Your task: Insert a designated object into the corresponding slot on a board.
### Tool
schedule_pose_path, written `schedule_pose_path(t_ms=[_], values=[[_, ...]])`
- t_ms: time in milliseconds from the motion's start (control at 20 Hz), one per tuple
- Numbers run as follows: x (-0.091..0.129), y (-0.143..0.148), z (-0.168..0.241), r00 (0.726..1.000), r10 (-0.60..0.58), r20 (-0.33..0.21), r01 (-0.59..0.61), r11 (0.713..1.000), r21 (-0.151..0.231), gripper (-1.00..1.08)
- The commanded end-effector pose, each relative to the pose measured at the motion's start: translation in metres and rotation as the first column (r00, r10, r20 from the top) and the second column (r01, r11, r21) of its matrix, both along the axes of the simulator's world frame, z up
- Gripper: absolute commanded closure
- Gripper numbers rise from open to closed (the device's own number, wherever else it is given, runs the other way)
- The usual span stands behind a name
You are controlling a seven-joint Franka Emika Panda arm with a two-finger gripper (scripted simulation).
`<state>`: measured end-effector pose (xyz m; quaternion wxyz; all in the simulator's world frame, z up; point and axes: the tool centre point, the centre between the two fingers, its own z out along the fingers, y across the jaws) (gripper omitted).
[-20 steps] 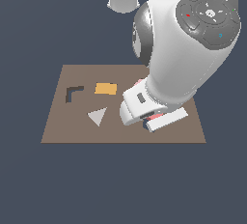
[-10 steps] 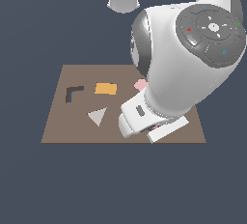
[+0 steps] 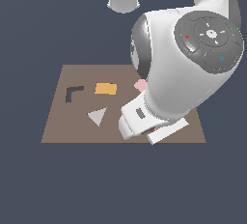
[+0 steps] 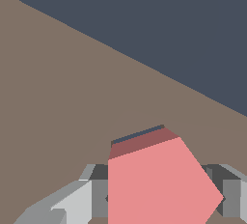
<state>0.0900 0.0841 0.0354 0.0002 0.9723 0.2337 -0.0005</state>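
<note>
I am gripping the thick red pentagonal block [image 4: 159, 182] between my end effector's [image 4: 159, 194] fingers, just above the flat brown board [image 4: 62, 97]; it seems stiff, light, best held by a flat side and the opposite corner

Exterior cam looked down at the whole board [image 3: 58, 121] from above; wrist cam hugged that same board [image 4: 58, 97] super close.
</note>
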Motion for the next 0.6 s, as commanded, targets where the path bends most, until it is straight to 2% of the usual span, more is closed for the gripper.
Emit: schedule_pose_path(t_ms=[0,50,100,550], values=[[0.0000,0.0002,-0.0044,1.000,0.001,0.000,-0.001,1.000,0.000,1.08],[0.0000,0.0002,-0.0048,1.000,0.001,0.000,-0.001,1.000,0.000,1.08],[0.0000,0.0002,-0.0048,1.000,0.001,0.000,-0.001,1.000,0.000,-0.92],[0.0000,0.0002,-0.0048,1.000,0.001,0.000,-0.001,1.000,0.000,-0.92]])
